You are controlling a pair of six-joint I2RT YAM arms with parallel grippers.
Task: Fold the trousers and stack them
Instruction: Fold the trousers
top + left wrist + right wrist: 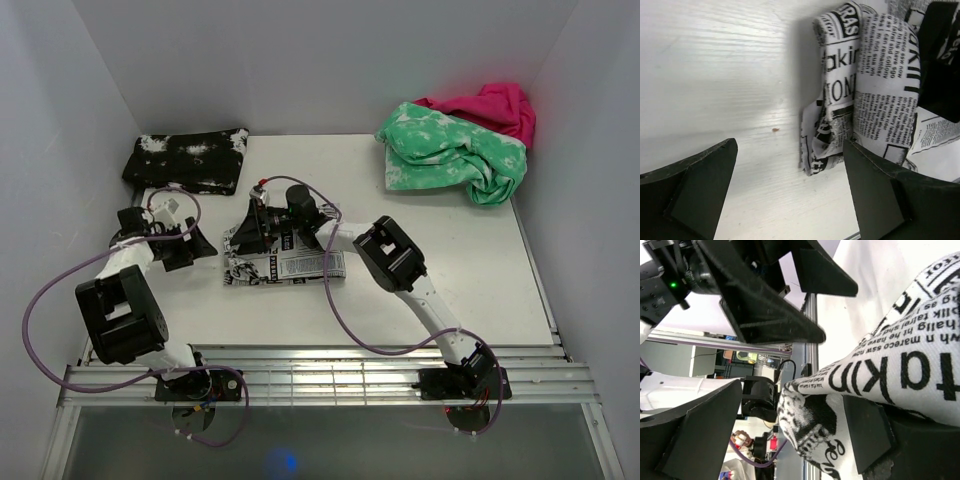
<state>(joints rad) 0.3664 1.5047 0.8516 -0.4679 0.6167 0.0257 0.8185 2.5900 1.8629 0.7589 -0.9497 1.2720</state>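
Note:
The trousers, white with black newspaper print, lie folded in a small rectangle at the table's middle. My right gripper is over their left end. In the right wrist view its jaws stand wide apart, with a raised fold of the trousers between them, resting against the right finger. My left gripper is just left of the trousers, low over the table. In the left wrist view it is open and empty, with the trousers' rolled edge by its right finger.
A black white-speckled folded garment lies at the back left. A green-and-white mottled garment and a pink cloth are heaped at the back right. White walls enclose the table. Metal rails run along the near edge.

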